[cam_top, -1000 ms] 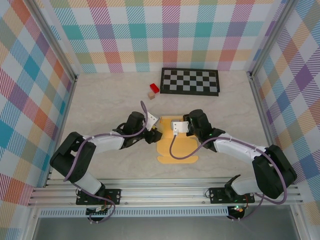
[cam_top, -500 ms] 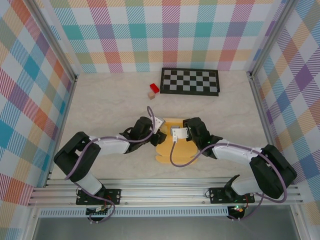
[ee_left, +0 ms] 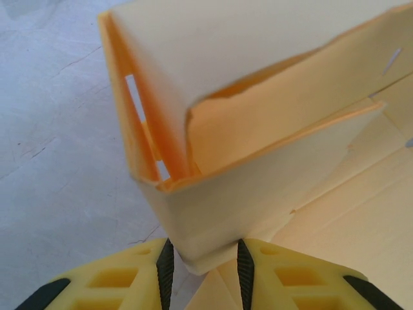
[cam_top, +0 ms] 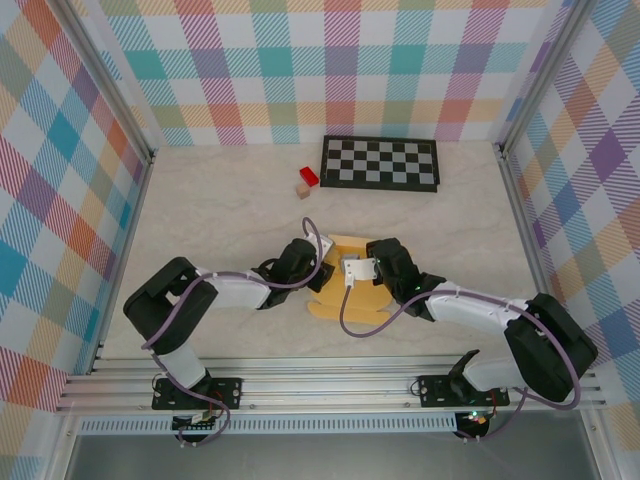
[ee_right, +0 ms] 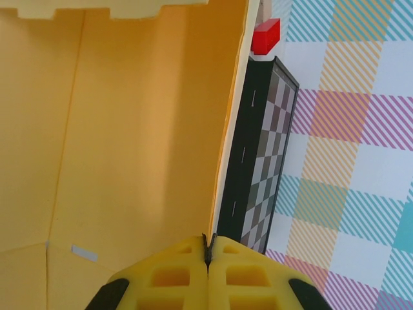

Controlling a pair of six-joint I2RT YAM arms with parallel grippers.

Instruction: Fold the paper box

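Two grippers meet at the box (cam_top: 328, 303), which lies on the near side of the mat (cam_top: 380, 163), well apart from it. The left gripper (ee_left: 201, 258) is part open around a folded-up corner of the box, with free space left between its pads. The right gripper (ee_right: 207, 248) has its fingers pressed together, pinching the edge of a raised wall, and the mat lies beyond that wall.

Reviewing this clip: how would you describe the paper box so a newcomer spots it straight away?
On the pale table, look nearer than the checkerboard mat, toward the near-middle. The paper box lies there: thin yellow-orange card with raised flaps, far larger than the small red block and tan block.
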